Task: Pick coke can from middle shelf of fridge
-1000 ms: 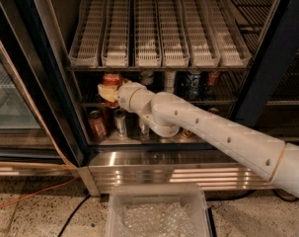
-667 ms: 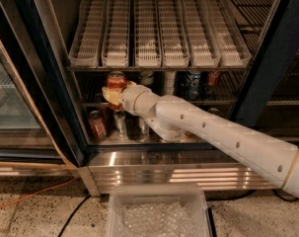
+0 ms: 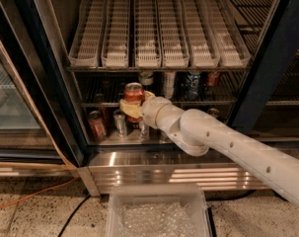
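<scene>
coke can [image 3: 134, 91] clasped in end effector [image 3: 133, 106], middle shelf [image 3: 97, 104] front

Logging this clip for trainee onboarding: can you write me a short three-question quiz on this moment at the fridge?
1. True or false: the gripper, at the front edge of the middle shelf, is closed around the coke can.
2. Where does the orange-brown can stand? A) in the white lanes up top B) in the gripper C) at the lowest level of the fridge, left of the gripper
3. Fill in: on the floor before the fridge sits a clear plastic ____.
Key: 1 true; 2 C; 3 bin.
</scene>
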Robot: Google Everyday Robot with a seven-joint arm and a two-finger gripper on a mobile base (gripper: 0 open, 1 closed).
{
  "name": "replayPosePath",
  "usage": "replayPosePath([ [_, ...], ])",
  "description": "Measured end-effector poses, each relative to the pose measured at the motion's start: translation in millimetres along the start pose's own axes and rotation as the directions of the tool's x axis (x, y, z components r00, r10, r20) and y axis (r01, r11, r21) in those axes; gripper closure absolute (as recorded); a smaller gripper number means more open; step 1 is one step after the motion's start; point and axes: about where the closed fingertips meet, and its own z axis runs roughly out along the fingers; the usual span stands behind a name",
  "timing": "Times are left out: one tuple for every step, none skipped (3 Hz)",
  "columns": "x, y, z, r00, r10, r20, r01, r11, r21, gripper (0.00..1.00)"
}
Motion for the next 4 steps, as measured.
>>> replayPosePath([
  [9, -20, -38, 1.0, -0.009, 0.012, 0.008, 0.9997, 0.024, 1.0],
  [10, -20, -33, 1.0, -0.011, 0.002, 0.011, 0.9999, 0.007, 1.0],
  [15, -19, -69, 0.999, 0.0, -0.037, 0.0, 1.0, 0.0, 1.0],
  [16, -20, -72, 0.999, -0.001, -0.038, 0.001, 1.0, 0.004, 1.0],
])
